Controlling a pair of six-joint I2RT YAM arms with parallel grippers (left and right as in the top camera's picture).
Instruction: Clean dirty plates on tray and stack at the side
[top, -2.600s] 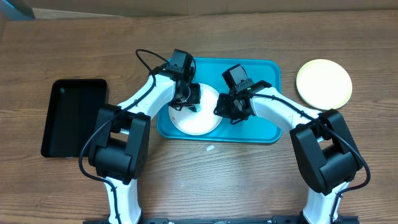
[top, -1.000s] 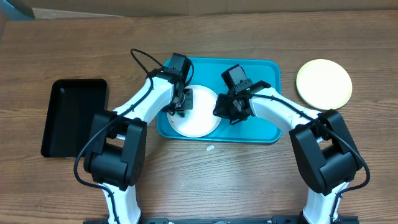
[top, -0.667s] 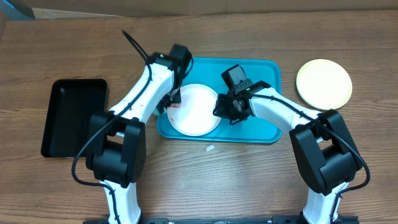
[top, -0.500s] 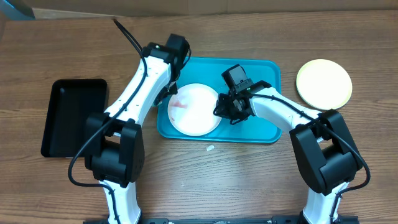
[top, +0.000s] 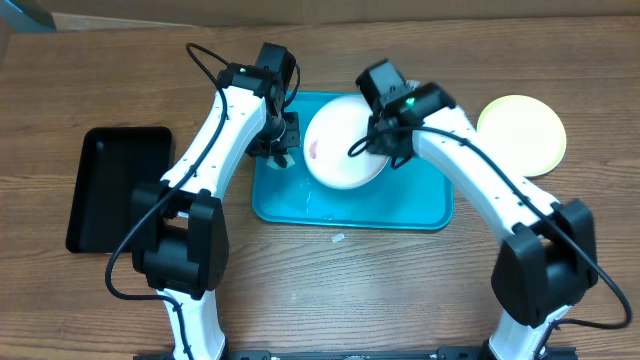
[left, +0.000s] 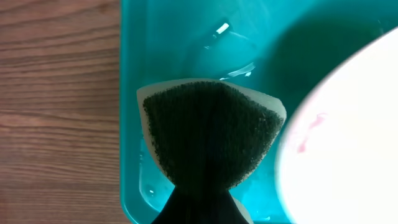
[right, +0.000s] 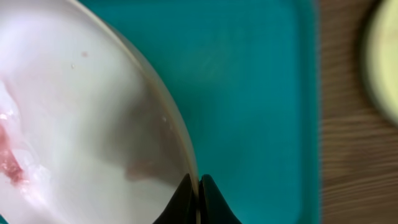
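Note:
A white plate (top: 343, 145) with a reddish smear (right: 10, 160) hangs tilted above the turquoise tray (top: 420, 205). My right gripper (top: 383, 140) is shut on its right rim, one finger on each face (right: 198, 198). My left gripper (top: 276, 140) hovers over the tray's left end, shut on a sponge (left: 210, 130) whose dark scouring face fans out beside the plate (left: 348, 149). A pale yellow-green plate (top: 520, 134) lies on the table right of the tray, also seen as a blurred plate edge (right: 382, 62). No other plate shows.
A black tray (top: 118, 188) sits on the wooden table at the left. A small white scrap (top: 338, 238) lies in front of the turquoise tray. Water drops glisten on the tray floor (left: 217, 37).
The right gripper has lifted the white plate off the tray and carried it back and to the right. The left gripper with the sponge came off the plate and moved left.

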